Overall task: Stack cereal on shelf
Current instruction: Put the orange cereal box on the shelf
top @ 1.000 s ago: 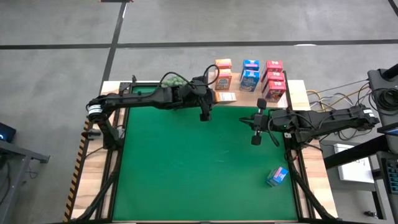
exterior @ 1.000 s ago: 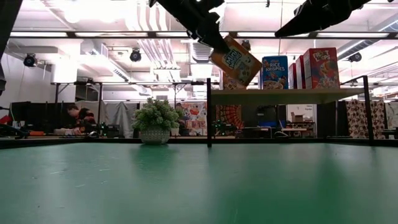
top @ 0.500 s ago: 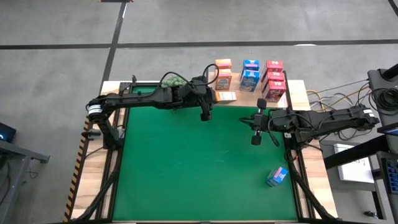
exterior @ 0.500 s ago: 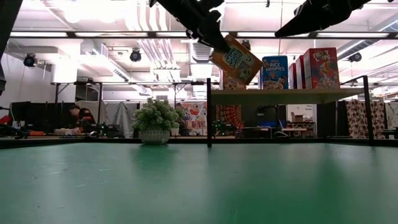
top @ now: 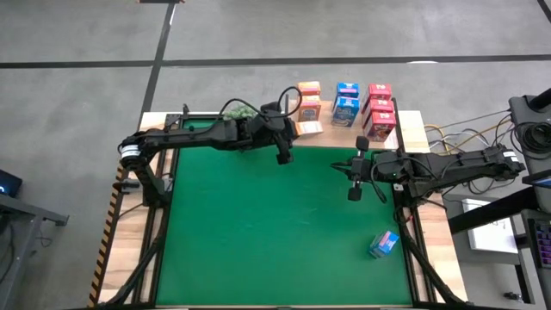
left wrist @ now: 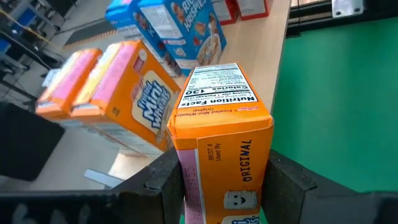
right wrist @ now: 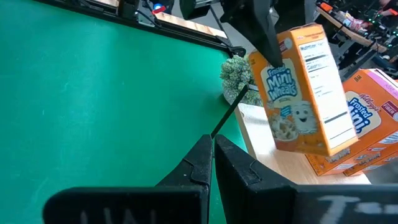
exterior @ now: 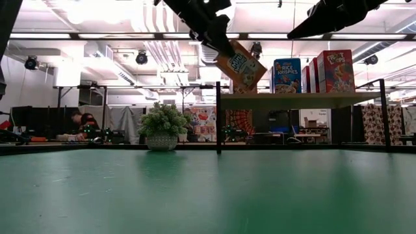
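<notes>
My left gripper [top: 291, 131] is shut on an orange cereal box [top: 308, 129] and keeps it in the air at the shelf's [exterior: 299, 101] left end, tilted in the low view [exterior: 240, 65]. On the shelf stand orange boxes [left wrist: 124, 93], blue boxes [top: 346, 102] and red boxes [top: 380, 110]. One blue box [top: 384, 244] lies on the green mat near the right front. My right gripper [right wrist: 212, 146] hangs shut with nothing in it over the mat's right side [top: 344, 166]. My left gripper pinches the orange box between its two fingers [left wrist: 165, 180], one on each wide face, near one end of the box [left wrist: 221, 180]. The fingers come slanting down from the table's left. The box is lifted clear of the shelf and tilted.
A round green plant in a pot [exterior: 162, 123] stands at the far edge left of the shelf. Thin black posts [exterior: 218, 117] rise at the shelf's ends. The green mat [top: 275, 232] lies open in the middle and left.
My left gripper has rolled a little, and the orange box in it has turned and swung slightly toward the far edge, nearer the orange boxes on the shelf. It stays shut on the box. My right arm has kept still.
</notes>
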